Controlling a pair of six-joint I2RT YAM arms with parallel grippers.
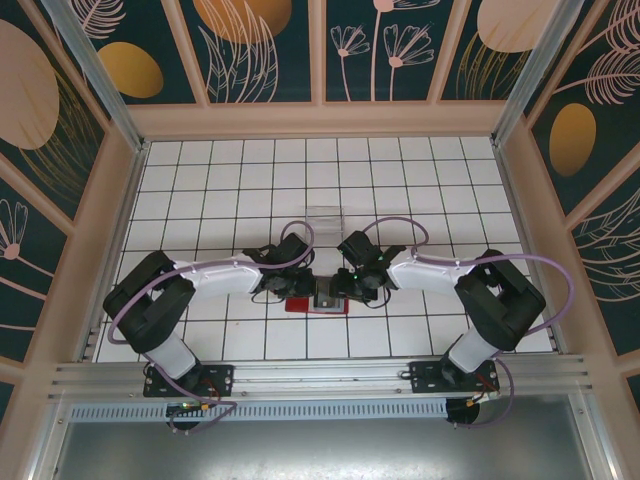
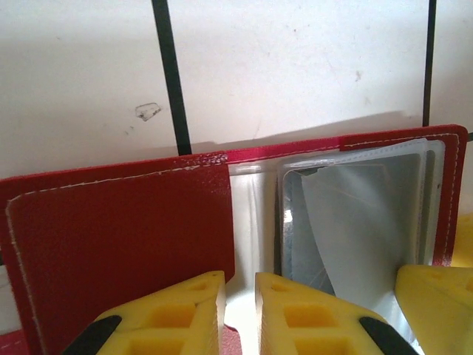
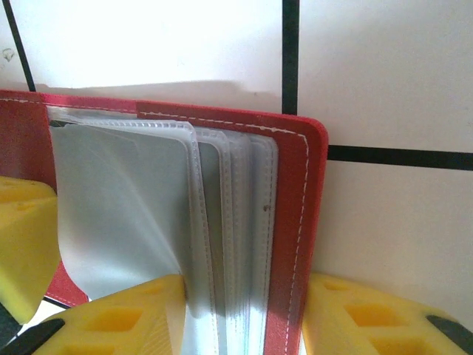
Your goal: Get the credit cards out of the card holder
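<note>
Red card holder (image 3: 297, 222) flap inside right gripper (image 3: 244, 325) jaws.

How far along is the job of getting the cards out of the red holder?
Done: the card holder lies open on the table. In hand: left tool sits at its fold, right tool straddles the clear sleeves. Remaining: drawing the cards out, apparently all of it.

Card holder (image 1: 315, 304) lying open on the worktop (image 1: 220, 180) near the middle of the near edge, clear box (image 1: 323, 217) sitting behind it, left gripper (image 1: 298, 290) hanging over its left end, right gripper (image 1: 338, 290) over its right end
</note>
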